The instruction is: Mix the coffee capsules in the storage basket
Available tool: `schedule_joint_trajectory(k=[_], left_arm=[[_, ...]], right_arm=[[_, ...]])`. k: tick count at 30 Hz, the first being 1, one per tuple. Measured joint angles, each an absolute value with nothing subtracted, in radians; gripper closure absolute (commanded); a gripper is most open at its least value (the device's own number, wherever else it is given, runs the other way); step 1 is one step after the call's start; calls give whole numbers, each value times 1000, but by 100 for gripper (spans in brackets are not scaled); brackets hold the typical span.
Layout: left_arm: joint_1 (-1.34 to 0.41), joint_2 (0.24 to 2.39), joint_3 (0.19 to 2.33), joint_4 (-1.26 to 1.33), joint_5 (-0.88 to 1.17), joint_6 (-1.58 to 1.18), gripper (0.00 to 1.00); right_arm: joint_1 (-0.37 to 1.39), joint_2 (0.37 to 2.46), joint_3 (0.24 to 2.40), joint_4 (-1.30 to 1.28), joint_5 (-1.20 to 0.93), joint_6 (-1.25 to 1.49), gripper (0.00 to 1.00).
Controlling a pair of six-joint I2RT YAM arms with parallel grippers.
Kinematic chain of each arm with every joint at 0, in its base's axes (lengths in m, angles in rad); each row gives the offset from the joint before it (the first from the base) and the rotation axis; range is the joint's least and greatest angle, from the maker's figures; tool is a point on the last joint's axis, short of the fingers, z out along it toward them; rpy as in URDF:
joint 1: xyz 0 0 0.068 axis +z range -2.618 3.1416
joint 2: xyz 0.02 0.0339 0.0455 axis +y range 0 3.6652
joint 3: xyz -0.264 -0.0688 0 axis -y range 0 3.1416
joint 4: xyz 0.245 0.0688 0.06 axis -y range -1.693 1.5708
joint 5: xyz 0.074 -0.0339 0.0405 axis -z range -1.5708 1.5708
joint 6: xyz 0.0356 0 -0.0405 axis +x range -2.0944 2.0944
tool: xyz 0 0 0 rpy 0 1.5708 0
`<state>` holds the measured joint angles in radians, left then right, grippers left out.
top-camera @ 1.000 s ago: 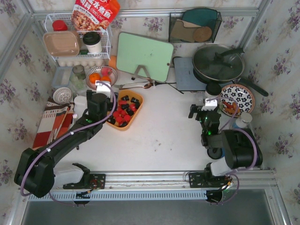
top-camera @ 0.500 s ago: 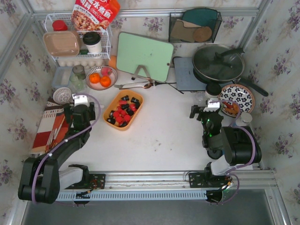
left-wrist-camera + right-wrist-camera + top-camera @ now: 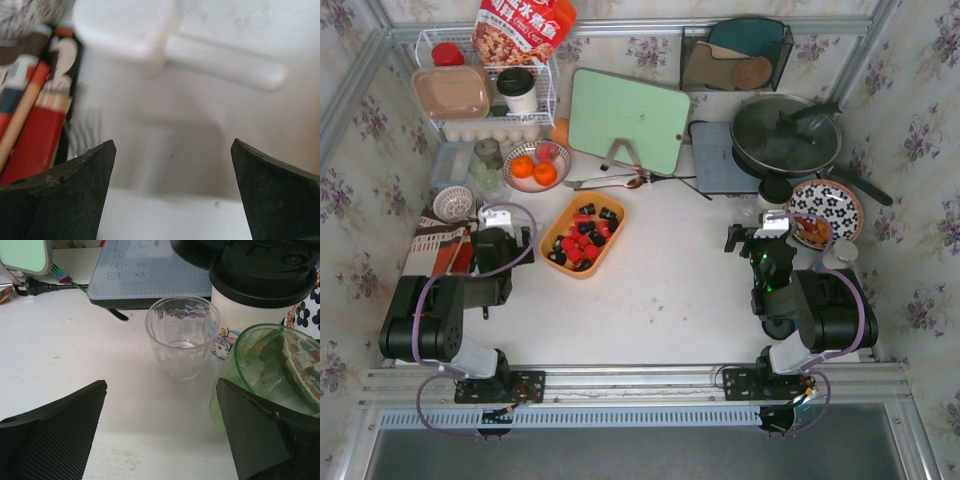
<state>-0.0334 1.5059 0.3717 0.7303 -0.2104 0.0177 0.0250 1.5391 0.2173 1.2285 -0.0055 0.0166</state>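
Note:
The orange storage basket (image 3: 610,236) lies left of the table's middle. It holds a jumble of red and black coffee capsules (image 3: 582,238). My left gripper (image 3: 500,224) is open and empty, just left of the basket, with the arm folded back. In the left wrist view the left gripper (image 3: 172,145) faces a white container with a handle (image 3: 165,75) at close range. My right gripper (image 3: 761,228) is open and empty at the right. In the right wrist view the right gripper (image 3: 161,382) points at a clear glass (image 3: 182,337).
A green tub (image 3: 270,375), a black-lidded cup (image 3: 260,285) and a grey cooktop (image 3: 155,270) crowd the right gripper. A striped cloth (image 3: 435,262), a bowl of oranges (image 3: 533,166), a green board (image 3: 628,120), a pan (image 3: 785,135), a patterned plate (image 3: 830,205) and a wire rack (image 3: 485,95) ring the table.
My left arm has pulled away from the basket, moving left and folding back toward its base. The right arm has hardly moved.

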Motion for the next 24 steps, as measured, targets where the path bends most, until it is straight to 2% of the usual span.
schedule_joint_trajectory(k=[7, 24], left_arm=[[-30, 1507, 416, 749, -100, 33, 0], [-30, 1506, 425, 725, -71, 36, 0]], right_arm=[[25, 1539, 217, 1229, -6, 17, 0], [25, 1539, 217, 1229, -6, 17, 0]])
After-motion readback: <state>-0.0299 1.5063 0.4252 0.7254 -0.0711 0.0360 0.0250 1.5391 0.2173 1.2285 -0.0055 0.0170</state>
